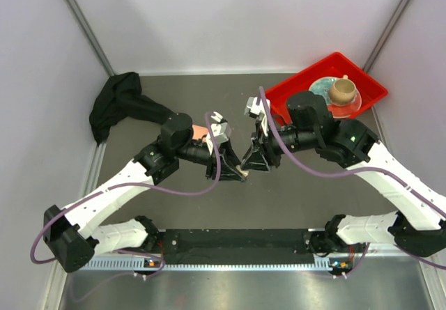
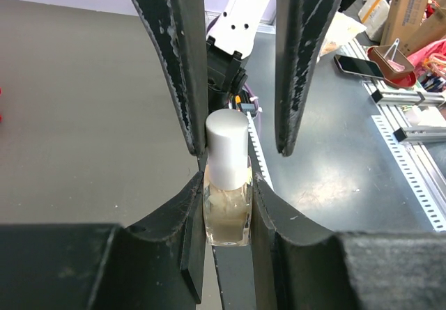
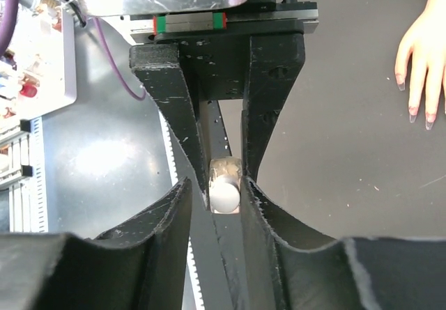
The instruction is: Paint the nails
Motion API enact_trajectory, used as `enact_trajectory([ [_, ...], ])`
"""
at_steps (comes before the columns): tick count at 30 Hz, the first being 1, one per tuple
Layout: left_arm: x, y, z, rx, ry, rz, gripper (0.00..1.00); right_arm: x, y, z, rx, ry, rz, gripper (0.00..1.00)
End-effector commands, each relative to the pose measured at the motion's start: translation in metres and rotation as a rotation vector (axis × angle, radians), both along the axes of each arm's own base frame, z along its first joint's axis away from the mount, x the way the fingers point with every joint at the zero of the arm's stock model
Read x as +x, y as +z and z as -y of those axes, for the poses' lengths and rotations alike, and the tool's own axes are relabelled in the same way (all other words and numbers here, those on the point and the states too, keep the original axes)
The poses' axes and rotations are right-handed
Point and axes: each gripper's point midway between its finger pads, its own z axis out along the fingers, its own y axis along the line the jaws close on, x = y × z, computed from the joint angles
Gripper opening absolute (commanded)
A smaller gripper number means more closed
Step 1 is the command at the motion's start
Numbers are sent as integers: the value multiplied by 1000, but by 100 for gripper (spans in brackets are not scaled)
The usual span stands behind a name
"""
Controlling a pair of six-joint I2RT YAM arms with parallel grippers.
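A small tan bottle [image 2: 226, 212] with a white cap [image 2: 227, 146] is held up between my two grippers over the middle of the table. My left gripper [image 2: 227, 177] is shut on its glass body. My right gripper [image 3: 218, 184] faces it with its jaws around the cap [image 3: 225, 193]. In the left wrist view one right finger touches the cap and the other stands a little apart. The pink-beige mannequin hand [image 3: 421, 52] lies flat to the side, its nails [image 3: 412, 111] showing. In the top view the hand [image 1: 201, 132] is mostly hidden behind my left arm.
The hand's black sleeve [image 1: 118, 104] trails to the back left corner. A red tray [image 1: 317, 73] at the back right holds a clear dish and a tan pot [image 1: 341, 90]. Walls close the table on three sides.
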Motion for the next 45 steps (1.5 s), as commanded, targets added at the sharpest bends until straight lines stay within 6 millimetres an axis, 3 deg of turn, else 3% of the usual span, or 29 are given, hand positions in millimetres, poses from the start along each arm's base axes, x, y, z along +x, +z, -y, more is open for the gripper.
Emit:
enact_trajectory([
  [1,1,26,1,-62,0,64,0,4,6,-3,27,12,41,30],
  [3,3,26,2,-61,8,66,0,3,7,-4,32,11,35,25],
  [4,4,26,2,-60,17,68,0,3,9,-4,37,14,37,14],
  [6,10,26,3,-60,53,84,0,5,8,-5,37,2,32,3],
  [7,22,27,3,-56,131,104,0,8,6,-4,30,-19,31,0],
  [9,45,24,2,-39,267,153,0,29,2,-1,3,-163,34,0],
  [10,77,20,-4,-14,455,187,0,41,1,1,-8,-248,34,0],
  [11,92,19,-8,-7,538,227,0,53,0,5,-22,-354,39,0],
  [12,109,25,-11,-25,636,261,0,76,-4,19,-65,-606,67,0],
  [13,128,22,-17,-7,746,276,0,83,0,28,-75,-725,71,0],
  [15,144,32,-19,-44,831,336,0,95,-1,36,-96,-947,76,0],
  [18,158,36,-15,-88,881,336,0,86,-13,13,-84,-947,14,0],
  [25,140,14,0,-43,738,302,0,84,1,4,-41,-890,36,0],
  [26,137,10,-1,-36,730,293,4,84,2,3,-39,-873,47,0],
  [28,128,5,-2,-28,695,285,21,83,4,3,-35,-857,52,0],
  [29,125,0,-4,-12,688,278,36,86,6,5,-27,-854,58,0],
  [31,118,1,-11,-8,688,275,48,87,4,14,-23,-857,56,0],
  [32,115,-2,-15,9,693,268,82,88,3,20,-27,-862,66,0],
  [33,110,4,-22,-3,699,276,99,95,-7,30,-55,-892,66,0],
  [38,104,16,-45,2,759,315,99,109,-19,81,-86,-994,112,0],
  [39,100,20,-49,-6,763,319,99,111,-36,91,-132,-1020,109,0],
  [41,98,24,-52,-13,767,322,99,121,-49,119,-155,-1120,105,0],
  [42,96,26,-54,-20,770,324,99,124,-74,132,-216,-1164,96,0],
  [44,98,28,-57,-24,791,317,99,134,-95,164,-239,-1332,76,0],
  [45,98,29,-58,-32,799,318,99,131,-117,178,-275,-1386,61,0],
])
